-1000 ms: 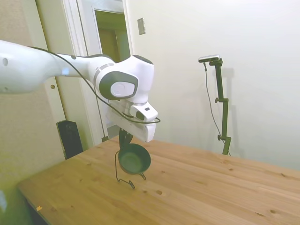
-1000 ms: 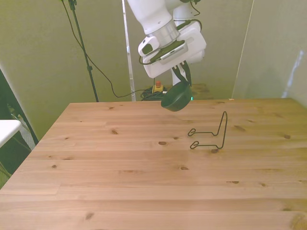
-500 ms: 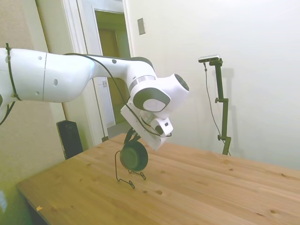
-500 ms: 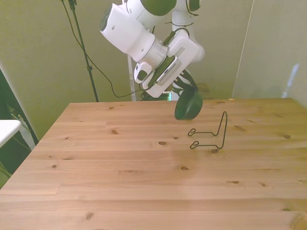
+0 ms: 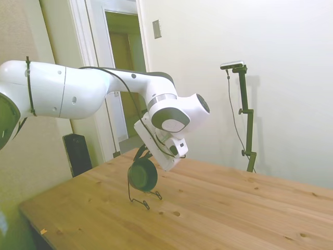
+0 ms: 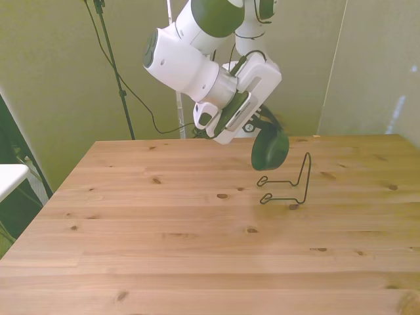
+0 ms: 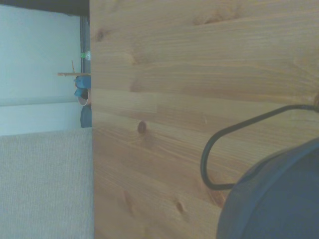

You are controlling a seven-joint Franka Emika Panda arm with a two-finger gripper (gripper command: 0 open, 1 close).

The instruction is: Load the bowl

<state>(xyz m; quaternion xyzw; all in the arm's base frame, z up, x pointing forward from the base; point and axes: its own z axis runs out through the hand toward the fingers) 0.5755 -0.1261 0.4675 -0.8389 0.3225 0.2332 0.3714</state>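
The bowl (image 6: 270, 149) is dark green and hangs tipped on its edge above the wooden table (image 6: 164, 249). My gripper (image 6: 264, 126) is shut on its upper rim. The bowl hovers just over the thin black wire rack (image 6: 289, 186), close to the rack's upright loop. In the side view the bowl (image 5: 142, 175) sits in front of the rack (image 5: 139, 197), with my gripper (image 5: 142, 155) above it. The wrist view shows the bowl's dark side (image 7: 279, 199) beside the rack's upright loop.
The rack stands toward the front view's right on the table. A dark box (image 5: 77, 153) stands on the floor beyond the table's edge near a doorway (image 5: 124, 62). Cables hang behind the table (image 6: 141, 105).
The arm has carried the bowl toward the front view's right and lower, turning it further onto its edge, so it now hangs right over the wire rack.
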